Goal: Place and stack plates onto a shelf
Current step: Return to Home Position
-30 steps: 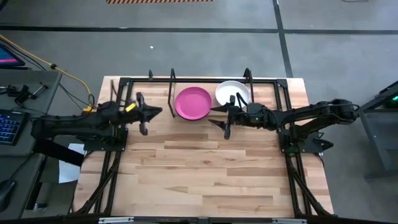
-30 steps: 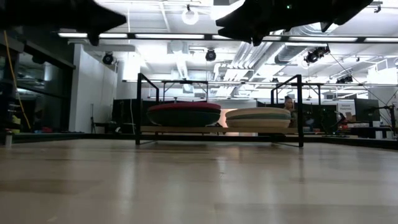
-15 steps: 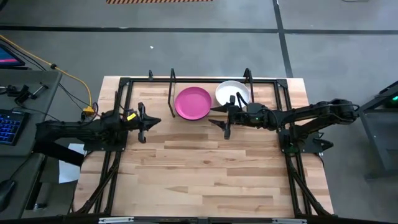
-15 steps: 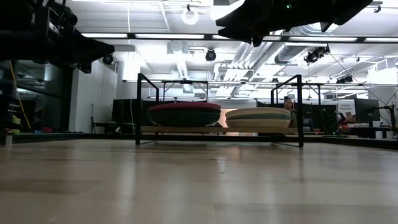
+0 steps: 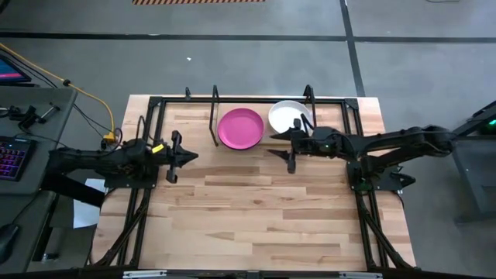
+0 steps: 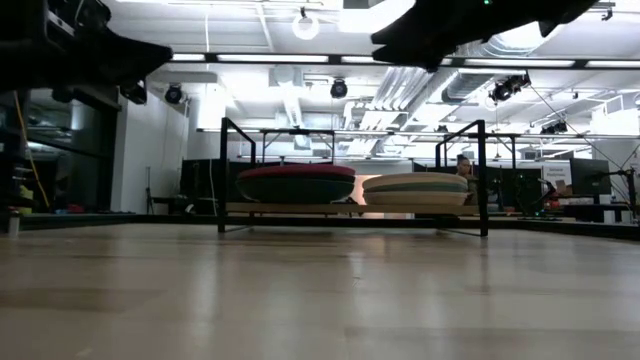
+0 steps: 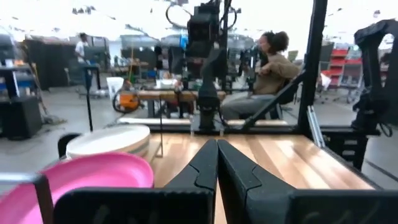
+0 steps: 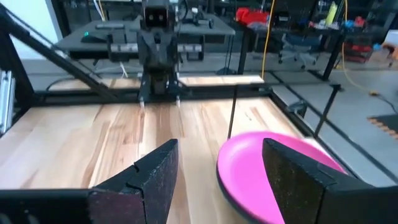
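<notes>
Both my grippers hang empty above the table. From above, my left gripper (image 5: 186,155) sits left of the shelf (image 5: 214,108), and my right gripper (image 5: 276,144) sits just before the white plate (image 5: 287,115), beside the magenta plate (image 5: 240,128). Across the table, a magenta-topped stack (image 6: 295,183) and a paler stack (image 6: 415,188) rest side by side on the shelf. My left wrist shows its fingers (image 7: 199,174) pressed together. My right wrist shows its fingers spread wide, touching nothing, with the magenta plate beyond them.

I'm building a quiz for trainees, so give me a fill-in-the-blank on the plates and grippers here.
On the shelf, the top plate nearer the left arm is ____. The other top plate is ____. The left gripper is ____. The right gripper is ____.
Missing: magenta, white, shut, open.
</notes>
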Robot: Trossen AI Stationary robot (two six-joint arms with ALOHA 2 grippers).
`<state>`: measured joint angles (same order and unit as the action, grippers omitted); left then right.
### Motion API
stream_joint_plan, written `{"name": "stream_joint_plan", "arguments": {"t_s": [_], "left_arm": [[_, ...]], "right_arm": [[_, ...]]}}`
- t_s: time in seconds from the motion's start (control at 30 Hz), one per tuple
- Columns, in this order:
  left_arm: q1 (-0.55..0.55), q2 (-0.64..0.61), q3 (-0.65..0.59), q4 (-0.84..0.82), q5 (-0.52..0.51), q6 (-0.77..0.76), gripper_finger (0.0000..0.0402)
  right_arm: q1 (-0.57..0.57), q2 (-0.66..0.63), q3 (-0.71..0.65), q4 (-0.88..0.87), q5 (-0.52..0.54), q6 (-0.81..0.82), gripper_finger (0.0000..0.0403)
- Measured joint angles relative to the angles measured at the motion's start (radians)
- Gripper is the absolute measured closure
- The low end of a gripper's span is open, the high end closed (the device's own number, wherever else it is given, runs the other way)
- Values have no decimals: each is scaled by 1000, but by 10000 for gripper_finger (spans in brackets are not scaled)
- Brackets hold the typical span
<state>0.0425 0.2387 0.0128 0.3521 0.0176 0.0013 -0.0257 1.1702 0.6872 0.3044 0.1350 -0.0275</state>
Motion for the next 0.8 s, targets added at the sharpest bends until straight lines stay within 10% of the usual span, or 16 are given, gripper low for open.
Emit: {"name": "stream_joint_plan", "arguments": {"t_s": [0.47,0.8], "left_arm": [[0,-22,1,-18,43,3,401],[0,-22,1,-18,43,3,401]], "right_arm": [[4,-388,-371,-18,33,162,183],[2,-667,-398,-160,-7,91,183]]}}
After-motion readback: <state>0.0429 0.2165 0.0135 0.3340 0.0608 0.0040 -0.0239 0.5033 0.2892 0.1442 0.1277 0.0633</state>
